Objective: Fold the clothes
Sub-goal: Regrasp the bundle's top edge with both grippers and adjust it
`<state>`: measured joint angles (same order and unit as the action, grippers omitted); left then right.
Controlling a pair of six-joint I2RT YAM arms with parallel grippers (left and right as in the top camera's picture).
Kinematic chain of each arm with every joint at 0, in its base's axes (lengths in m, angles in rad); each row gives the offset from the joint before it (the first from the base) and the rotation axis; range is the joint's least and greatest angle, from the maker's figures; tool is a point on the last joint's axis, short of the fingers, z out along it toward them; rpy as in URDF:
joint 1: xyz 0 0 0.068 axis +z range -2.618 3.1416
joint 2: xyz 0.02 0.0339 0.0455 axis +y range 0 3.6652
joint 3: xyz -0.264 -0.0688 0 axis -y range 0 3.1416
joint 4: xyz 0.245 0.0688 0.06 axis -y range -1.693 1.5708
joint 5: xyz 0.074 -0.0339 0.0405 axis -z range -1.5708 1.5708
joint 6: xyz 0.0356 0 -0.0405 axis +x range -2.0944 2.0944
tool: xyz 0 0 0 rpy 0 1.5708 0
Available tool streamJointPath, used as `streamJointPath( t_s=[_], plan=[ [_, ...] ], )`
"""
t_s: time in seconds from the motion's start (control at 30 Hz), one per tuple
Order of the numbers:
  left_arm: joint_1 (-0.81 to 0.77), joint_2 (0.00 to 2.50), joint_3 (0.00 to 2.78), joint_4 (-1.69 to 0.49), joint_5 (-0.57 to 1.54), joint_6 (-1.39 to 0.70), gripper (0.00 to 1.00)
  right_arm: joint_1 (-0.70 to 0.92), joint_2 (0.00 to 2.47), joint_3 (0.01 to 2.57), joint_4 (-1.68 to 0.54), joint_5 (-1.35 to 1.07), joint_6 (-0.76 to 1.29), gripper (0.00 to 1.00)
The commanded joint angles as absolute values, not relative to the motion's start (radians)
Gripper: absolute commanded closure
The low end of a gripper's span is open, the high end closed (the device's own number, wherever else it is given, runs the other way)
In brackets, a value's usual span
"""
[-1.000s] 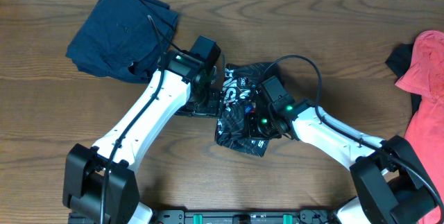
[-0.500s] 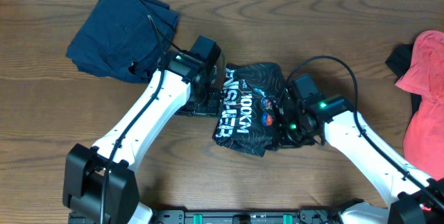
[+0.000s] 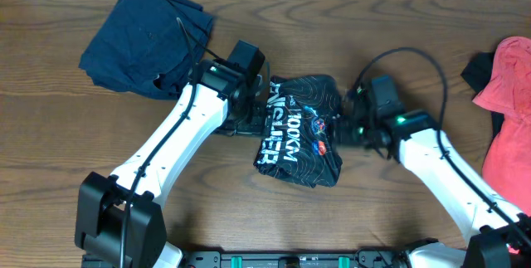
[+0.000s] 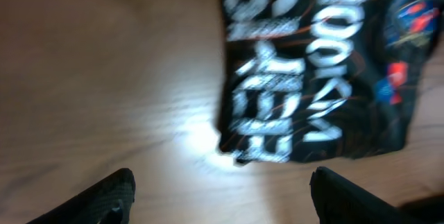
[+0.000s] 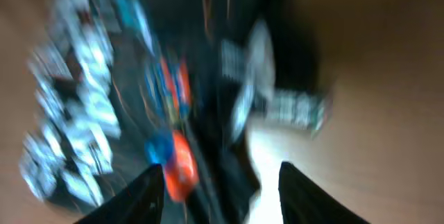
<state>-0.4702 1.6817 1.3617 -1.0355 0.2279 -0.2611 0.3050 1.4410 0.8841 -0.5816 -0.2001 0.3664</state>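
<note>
Overhead, you have the black jersey (image 3: 299, 131) lying folded into a compact bundle near the middle of the wooden table (image 3: 75, 135), with its white lettering and round coloured badges facing up. Your left gripper (image 3: 246, 120) sits just beside the jersey's left edge and your right gripper (image 3: 342, 129) just beside its right edge. As far as this view shows, neither one has cloth in it.

From the left wrist camera, the two fingers (image 4: 111, 193) stand wide apart over bare wood. The jersey's lettered panel lies beyond them, clear of the tips.

The right wrist picture is heavily blurred, yet you can make out both fingers (image 5: 149, 193) spread, with the jersey's badges beyond them and nothing pinched between.

A navy garment (image 3: 145, 40) lies at the far left of the table, and a coral-red one (image 3: 510, 119) at the right edge.
</note>
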Motion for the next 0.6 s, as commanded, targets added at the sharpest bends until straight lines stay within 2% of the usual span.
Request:
streamJointPath(
  t_s=[0.0, 0.13, 0.23, 0.27, 0.33, 0.37, 0.57],
  plan=[
    [-0.468, 1.691, 1.337, -0.999, 0.316, -0.242, 0.17, 0.271, 1.467, 0.896, -0.487, -0.229, 0.419, 0.47],
    [-0.468, 1.705, 1.336, -0.974, 0.332, -0.225, 0.16, 0.283, 1.557, 0.896, -0.382, -0.243, 0.442, 0.42],
    [-0.468, 1.714, 1.335, -0.969, 0.333, -0.215, 0.16, 0.297, 1.652, 0.896, -0.326, -0.245, 0.442, 0.43],
    [-0.468, 1.717, 1.332, -0.962, 0.333, -0.214, 0.16, 0.299, 1.68, 0.896, -0.304, -0.245, 0.442, 0.53],
    [-0.471, 1.721, 1.325, -0.95, 0.342, -0.212, 0.16, 0.299, 1.712, 0.896, -0.257, -0.265, 0.442, 0.88],
    [-0.472, 1.724, 1.319, -0.94, 0.361, -0.205, 0.16, 0.292, 1.714, 0.896, -0.234, -0.27, 0.444, 0.99],
    [-0.503, 1.725, 1.214, -0.823, 0.439, -0.192, 0.16, 0.208, 1.672, 0.896, -0.137, -0.266, 0.449, 0.99]
  ],
)
